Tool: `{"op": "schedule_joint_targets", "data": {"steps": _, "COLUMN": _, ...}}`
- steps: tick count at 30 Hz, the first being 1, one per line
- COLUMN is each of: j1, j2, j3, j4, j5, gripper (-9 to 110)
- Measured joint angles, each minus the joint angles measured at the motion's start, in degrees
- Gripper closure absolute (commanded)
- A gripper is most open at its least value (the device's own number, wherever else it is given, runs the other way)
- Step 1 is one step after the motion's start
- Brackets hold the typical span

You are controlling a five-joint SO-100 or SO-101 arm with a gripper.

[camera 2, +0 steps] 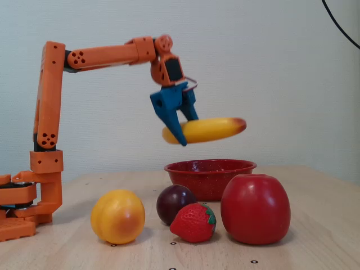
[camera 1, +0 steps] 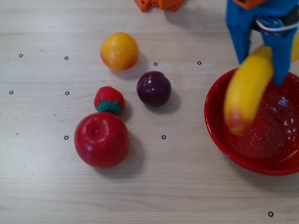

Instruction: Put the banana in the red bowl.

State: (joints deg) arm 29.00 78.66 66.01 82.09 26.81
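Hovering over the red bowl (camera 2: 209, 169), I had the orange arm (camera 2: 101, 55) stretched out with the blue claw (camera 1: 259, 59) clamped around the banana (camera 1: 246, 93), which hung clear above the bowl's rim in the fixed view. From overhead its brownish end sat over the bowl's near-left side. I judged a good release meant lowering first, centring the banana over the bowl, then opening slowly so it wouldn't bounce out. Apple (camera 1: 101, 139), orange (camera 1: 119, 51), plum (camera 1: 153, 88) and strawberry (camera 1: 109, 100) stood well apart from it
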Motion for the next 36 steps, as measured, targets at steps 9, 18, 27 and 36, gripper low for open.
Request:
{"op": "schedule_joint_targets", "data": {"steps": 9, "j1": 2.9, "j2": 0.1, "j3": 8.7, "j4": -5.9, "j5": 0.3, "gripper": 88}}
{"op": "schedule_joint_targets", "data": {"steps": 18, "j1": 2.6, "j2": 0.1, "j3": 12.1, "j4": -10.0, "j5": 0.4, "gripper": 71}}
{"op": "schedule_joint_targets", "data": {"steps": 27, "j1": -0.2, "j2": 0.1, "j3": 7.7, "j4": -8.4, "j5": 0.4, "gripper": 96}}
{"op": "schedule_joint_targets", "data": {"steps": 36, "j1": -6.2, "j2": 3.9, "j3": 4.6, "j4": -4.2, "j5": -2.2, "gripper": 101}}
